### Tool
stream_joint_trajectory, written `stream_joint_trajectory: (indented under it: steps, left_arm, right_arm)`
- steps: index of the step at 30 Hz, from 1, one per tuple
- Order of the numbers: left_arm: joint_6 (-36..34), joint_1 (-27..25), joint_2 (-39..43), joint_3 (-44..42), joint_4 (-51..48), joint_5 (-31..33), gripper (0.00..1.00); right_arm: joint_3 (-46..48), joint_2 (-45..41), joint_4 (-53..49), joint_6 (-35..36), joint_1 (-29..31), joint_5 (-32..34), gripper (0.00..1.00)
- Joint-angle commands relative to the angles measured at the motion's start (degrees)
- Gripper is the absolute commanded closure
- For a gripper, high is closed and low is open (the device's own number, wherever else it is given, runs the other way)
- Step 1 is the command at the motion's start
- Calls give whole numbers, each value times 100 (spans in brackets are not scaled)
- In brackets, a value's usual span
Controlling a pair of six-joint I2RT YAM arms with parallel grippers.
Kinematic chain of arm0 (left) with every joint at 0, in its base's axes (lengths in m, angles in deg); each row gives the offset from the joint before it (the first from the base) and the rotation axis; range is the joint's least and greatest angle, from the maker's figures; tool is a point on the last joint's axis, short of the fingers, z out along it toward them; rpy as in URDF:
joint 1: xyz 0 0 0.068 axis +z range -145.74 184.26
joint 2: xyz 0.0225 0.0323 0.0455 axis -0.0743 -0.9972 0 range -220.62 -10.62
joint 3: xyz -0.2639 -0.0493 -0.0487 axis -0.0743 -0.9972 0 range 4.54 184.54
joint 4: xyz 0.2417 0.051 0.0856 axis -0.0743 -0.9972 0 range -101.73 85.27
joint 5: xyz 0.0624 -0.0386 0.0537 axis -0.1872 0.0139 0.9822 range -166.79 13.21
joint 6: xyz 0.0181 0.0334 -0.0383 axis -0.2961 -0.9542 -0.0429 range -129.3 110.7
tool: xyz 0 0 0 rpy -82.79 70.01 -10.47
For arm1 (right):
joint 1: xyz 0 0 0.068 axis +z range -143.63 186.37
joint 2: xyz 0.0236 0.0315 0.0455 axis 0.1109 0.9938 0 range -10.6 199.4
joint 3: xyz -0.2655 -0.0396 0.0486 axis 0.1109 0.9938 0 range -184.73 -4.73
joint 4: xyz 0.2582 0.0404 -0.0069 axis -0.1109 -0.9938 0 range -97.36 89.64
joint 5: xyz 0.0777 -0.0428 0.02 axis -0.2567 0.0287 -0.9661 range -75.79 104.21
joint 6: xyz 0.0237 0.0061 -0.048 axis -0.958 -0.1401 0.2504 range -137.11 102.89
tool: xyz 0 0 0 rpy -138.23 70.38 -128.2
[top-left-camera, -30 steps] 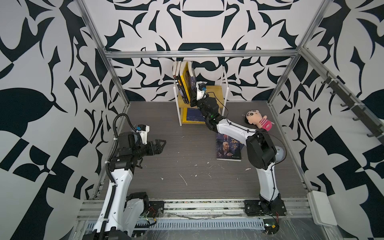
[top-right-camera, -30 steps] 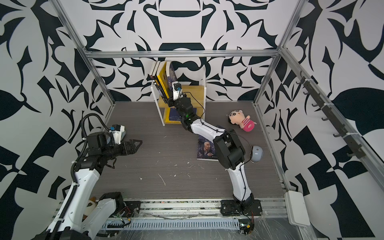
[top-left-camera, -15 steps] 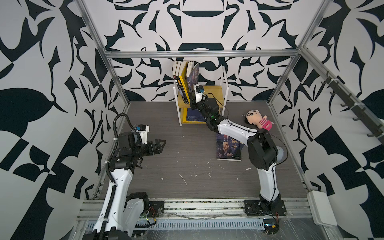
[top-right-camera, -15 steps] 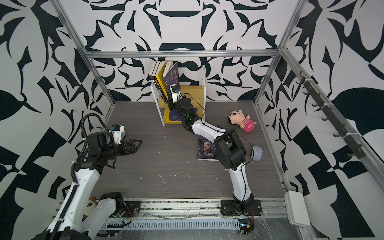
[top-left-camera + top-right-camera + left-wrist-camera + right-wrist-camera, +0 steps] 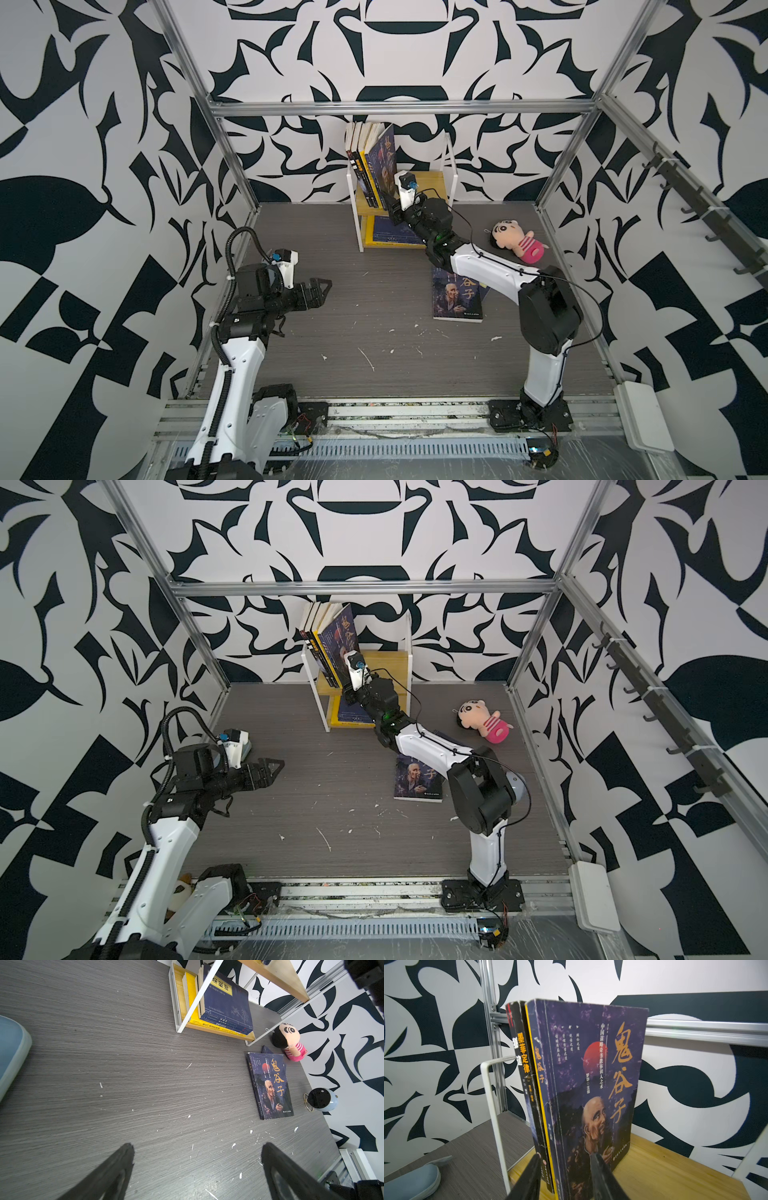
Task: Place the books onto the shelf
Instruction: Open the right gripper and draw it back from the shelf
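A purple old-man-portrait paperback (image 5: 591,1064) is stood on the yellow-board, white-frame shelf (image 5: 432,188), straddled by the right gripper (image 5: 565,1155) with jaws parted, while a matching paperback (image 5: 457,297) is left flat on the grey table (image 5: 374,299), the left gripper (image 5: 197,1145) being held wide apart and empty.

Top views: stereo pair mounted high over the near edge, tilted down toward the back wall (image 5: 395,62). Both take in the whole desk (image 5: 374,332), with the shelf (image 5: 434,180) at upper centre of frame. Coverage near identical, slight sideways offset.

Left wrist: rides behind the left pincer (image 5: 198,1145), raised, looking obliquely across the desk. Shares shelf, lying book (image 5: 270,1084) and plush doll (image 5: 288,1043) with the top views.

Right wrist: behind the right pincer (image 5: 565,1157), very near, level with the shelf's upper board, facing the standing books (image 5: 591,1084).
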Motion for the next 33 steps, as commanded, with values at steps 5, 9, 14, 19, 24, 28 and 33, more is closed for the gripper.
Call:
stream_joint_trajectory:
  steps: [5,9,14,19,24,28,33]
  left_arm:
    - [97,61,17,35,0,-161,0]
    - [53,78,23,41,-23,-104,1]
    - [68,87,30,40,-47,-141,0]
    - [73,77,8,34,-9,-141,0]
    - [40,75,2,39,-30,-87,1]
    - [59,69,11,42,-40,-127,1]
    - [56,68,12,44,-17,-121,0]
  right_arm:
    - [-228,-222,-746,-70,-202,675,80]
    - [-885,204,-1519,-254,-283,1158,95]
    - [-1607,855,-2042,-701,-509,1234,100]
    - [-2468,1480,-2429,-840,-634,1076,100]
    - [-3346,2065,-2849,-944,-658,648,100]
    - [-3943,2490,-3005,-995,-657,329,100]
    - [-4567,2888,-3100,-1008,-658,-203,100]
